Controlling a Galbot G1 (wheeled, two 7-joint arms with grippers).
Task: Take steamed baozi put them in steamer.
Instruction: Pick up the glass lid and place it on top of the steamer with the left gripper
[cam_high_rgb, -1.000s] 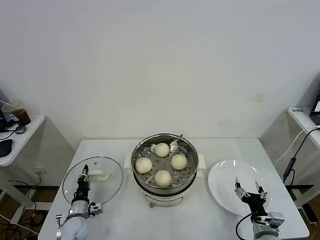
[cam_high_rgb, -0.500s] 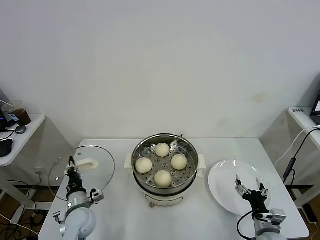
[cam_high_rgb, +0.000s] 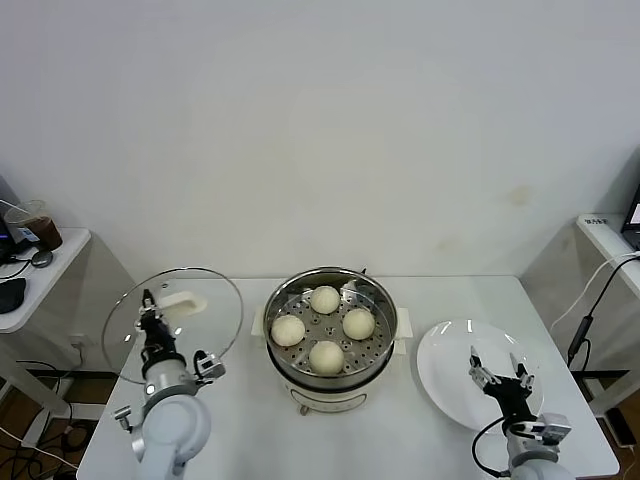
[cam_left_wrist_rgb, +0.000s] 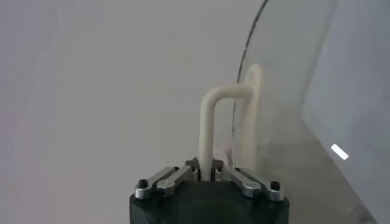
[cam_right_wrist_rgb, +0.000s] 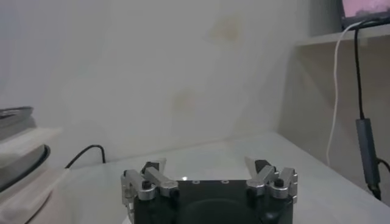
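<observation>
Several cream-white steamed baozi (cam_high_rgb: 324, 299) lie on the perforated floor of the shiny steel steamer (cam_high_rgb: 386, 302) at the table's middle. My left gripper (cam_high_rgb: 151, 305) is to the left of the steamer, shut on the white handle (cam_left_wrist_rgb: 209, 122) of the glass lid (cam_high_rgb: 205, 300). The lid is lifted off the table and held roughly level. In the left wrist view the gripper (cam_left_wrist_rgb: 206, 172) pinches the handle's post, with the glass pane (cam_left_wrist_rgb: 286, 73) beyond. My right gripper (cam_high_rgb: 497, 372) hovers open over the white plate (cam_high_rgb: 450, 350) with nothing between its fingers (cam_right_wrist_rgb: 156, 168).
The white table (cam_high_rgb: 240, 425) carries the steamer and plate. A side table at far left holds a cup (cam_high_rgb: 35, 228) and a mouse (cam_high_rgb: 40, 258). At right a shelf (cam_high_rgb: 605, 235) and a dangling cable (cam_high_rgb: 583, 325) stand close to the table's edge.
My left gripper has lifted the glass lid from lying flat on the table. The right arm has barely shifted.
</observation>
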